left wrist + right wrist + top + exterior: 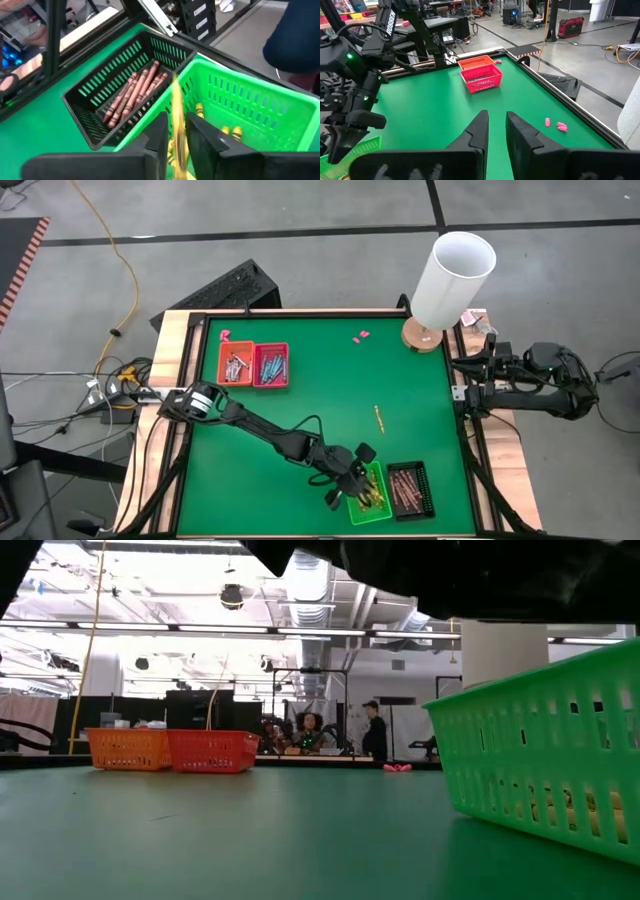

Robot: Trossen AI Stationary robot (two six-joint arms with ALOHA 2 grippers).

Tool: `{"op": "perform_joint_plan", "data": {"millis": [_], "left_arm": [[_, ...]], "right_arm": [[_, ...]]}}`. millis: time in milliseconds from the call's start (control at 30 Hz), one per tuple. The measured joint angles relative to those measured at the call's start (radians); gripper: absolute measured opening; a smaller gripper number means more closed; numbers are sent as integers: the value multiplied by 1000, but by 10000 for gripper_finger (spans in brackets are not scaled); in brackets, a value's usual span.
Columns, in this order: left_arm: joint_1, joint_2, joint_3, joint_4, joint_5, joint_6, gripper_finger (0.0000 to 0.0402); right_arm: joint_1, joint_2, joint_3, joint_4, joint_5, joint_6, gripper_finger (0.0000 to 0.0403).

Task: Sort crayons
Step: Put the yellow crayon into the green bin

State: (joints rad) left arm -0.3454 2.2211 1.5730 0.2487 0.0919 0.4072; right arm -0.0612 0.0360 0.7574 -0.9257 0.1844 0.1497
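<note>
Left gripper [174, 131] low over the green tray [372, 502] near the front edge of the green worktop [310, 405], at its right part. Between the two dark fingers [157, 132] a yellow crayon [176, 112], blurred, standing almost upright, its upper end pointing into the tray. Jaws narrow around it; cannot tell if gripping firmly or just letting go. More yellow crayons [230, 132] on the floor of the green tray. Just beside, touching the green tray on its right, a black tray [410, 488] with brown-red crayons [135, 92] lying side by side. One single yellow crayon [379, 418] alone on the worktop, above these two trays and apart from them.

At the far left part of the worktop an orange tray [235, 364] and a red tray [271, 365], touching each other, with grey crayons [235, 367] in the orange one and blue crayons [272, 366] in the red one. Pink scraps [361, 336] near the far edge, another pink scrap [225, 334] close to the orange tray.

Right gripper [496, 131] waiting at the right edge of the worktop, high above it, jaws a little apart with nothing between. Near it a white cylinder [452, 277] on a round wooden base [422, 336], at the far right corner.

In the low view, people [374, 730] far behind in the room.
</note>
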Motion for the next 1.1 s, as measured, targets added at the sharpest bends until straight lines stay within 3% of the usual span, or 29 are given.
{"op": "perform_joint_plan", "data": {"millis": [233,567,800,933,1100], "left_arm": [[-3,0,0,-15,-17,-12,110],[1,-10,1,3,-358,-196,123],[50,-12,81,-4,-497,-318,123],[98,-13,138,-64,-500,-371,123],[169,-13,170,-149,-379,-331,123]], "right_arm": [[0,0,0,0,0,0,68],[0,0,0,0,0,0,68],[0,0,0,0,0,0,68],[0,0,0,0,0,0,68],[0,0,0,0,0,0,68]]}}
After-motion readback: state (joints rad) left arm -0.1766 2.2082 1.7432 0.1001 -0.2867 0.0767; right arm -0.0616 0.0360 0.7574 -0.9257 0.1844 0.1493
